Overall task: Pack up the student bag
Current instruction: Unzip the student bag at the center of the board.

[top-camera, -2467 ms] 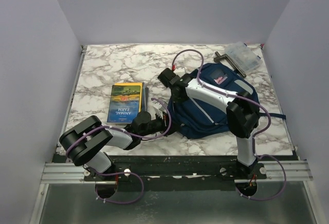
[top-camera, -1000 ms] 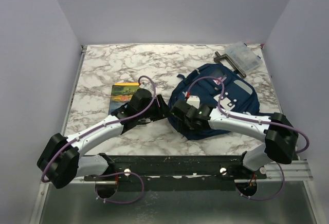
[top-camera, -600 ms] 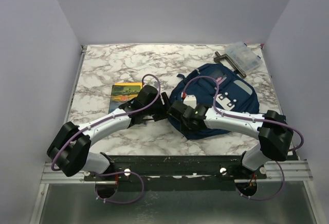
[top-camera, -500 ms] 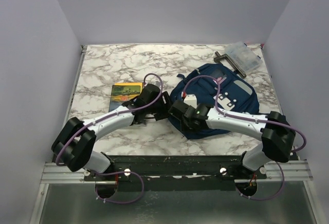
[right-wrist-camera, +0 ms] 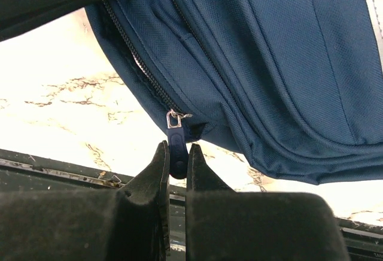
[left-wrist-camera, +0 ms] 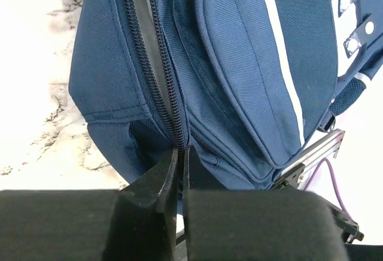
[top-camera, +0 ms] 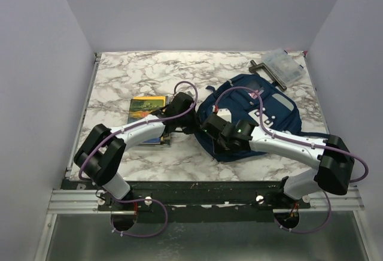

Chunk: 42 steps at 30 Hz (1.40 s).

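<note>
The student bag, navy with grey stripes, lies at the right middle of the table. My left gripper is at the bag's near-left corner. In the left wrist view it is shut on the zipper edge of the bag. My right gripper reaches the same corner from the right. In the right wrist view it is shut on the blue zipper pull, which hangs off the bag.
A yellow and blue book lies left of the bag, partly under my left arm. A clear plastic case with a dark handle piece sits at the far right corner. Marble table; its near edge is just behind the arms.
My left arm has moved a little farther in at the bag's corner, and its jaws have stayed shut on the zipper edge. The right gripper has closed on the zipper pull.
</note>
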Each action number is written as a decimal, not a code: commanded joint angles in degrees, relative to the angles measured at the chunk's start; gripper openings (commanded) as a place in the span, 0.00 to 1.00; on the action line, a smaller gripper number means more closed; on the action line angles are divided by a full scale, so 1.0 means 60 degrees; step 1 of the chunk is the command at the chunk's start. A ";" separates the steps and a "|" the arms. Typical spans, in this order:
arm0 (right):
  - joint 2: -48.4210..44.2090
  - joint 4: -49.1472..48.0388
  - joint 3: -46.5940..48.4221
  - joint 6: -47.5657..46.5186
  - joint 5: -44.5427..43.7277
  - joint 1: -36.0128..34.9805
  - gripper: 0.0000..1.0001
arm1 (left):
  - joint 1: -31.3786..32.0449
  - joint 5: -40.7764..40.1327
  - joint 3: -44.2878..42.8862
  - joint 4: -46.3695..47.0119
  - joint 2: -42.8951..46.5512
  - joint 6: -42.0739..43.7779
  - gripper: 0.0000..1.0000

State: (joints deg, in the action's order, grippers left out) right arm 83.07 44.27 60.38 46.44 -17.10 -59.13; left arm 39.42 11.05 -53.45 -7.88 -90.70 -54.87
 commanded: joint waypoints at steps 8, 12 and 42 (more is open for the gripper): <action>-0.0392 0.3670 -0.1044 0.2376 -0.0311 -0.0017 0.01 | -0.1301 0.0508 -0.0578 0.0229 0.0480 0.1164 0.00; -0.0576 0.4539 -0.1739 0.3504 -0.0925 0.0000 0.01 | -0.1836 0.1076 -0.0689 0.0225 0.0776 0.1354 0.00; -0.3978 0.0957 -0.0341 -0.1542 0.0659 0.1257 0.81 | -0.2784 0.4159 -0.0359 -0.0286 0.1365 0.2175 0.15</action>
State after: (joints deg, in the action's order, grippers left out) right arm 64.16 61.12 55.07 54.11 -23.66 -51.53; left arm 21.02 32.80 -57.52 -15.27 -85.38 -41.74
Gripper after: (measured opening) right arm 0.770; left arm 0.040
